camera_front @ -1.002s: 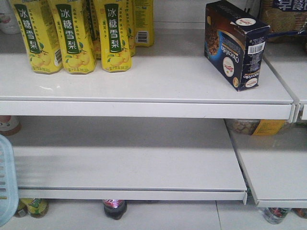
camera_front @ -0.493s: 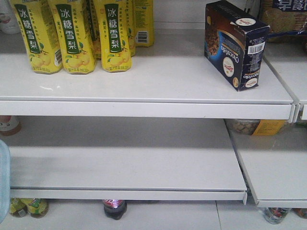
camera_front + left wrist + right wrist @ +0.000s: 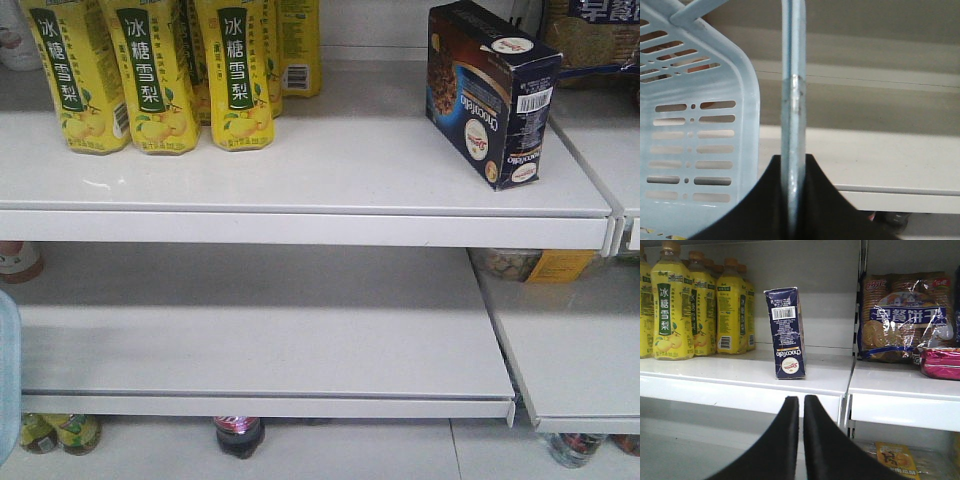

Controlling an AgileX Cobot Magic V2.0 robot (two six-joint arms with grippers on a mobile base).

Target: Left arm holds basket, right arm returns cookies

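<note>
The cookies (image 3: 490,95) are a dark navy carton standing upright on the right end of the upper white shelf (image 3: 300,170); the right wrist view shows its barcode side (image 3: 787,332). My right gripper (image 3: 801,405) is shut with nothing in it, below and in front of the shelf edge, apart from the carton. The pale blue basket (image 3: 700,140) hangs at the left, and only its edge (image 3: 8,375) shows in the front view. My left gripper (image 3: 793,165) is shut on the basket's hoop handle (image 3: 793,100). Neither arm appears in the front view.
Yellow drink bottles (image 3: 150,75) stand at the upper shelf's left end. A bag of biscuits (image 3: 905,315) and a pink packet (image 3: 940,362) sit on the neighbouring shelf to the right. A lower white shelf (image 3: 270,340) juts out beneath, with bottles on the floor level.
The basket's edge has slid left in the front view, leaving only a sliver at the frame edge. The cookies carton has not moved.
</note>
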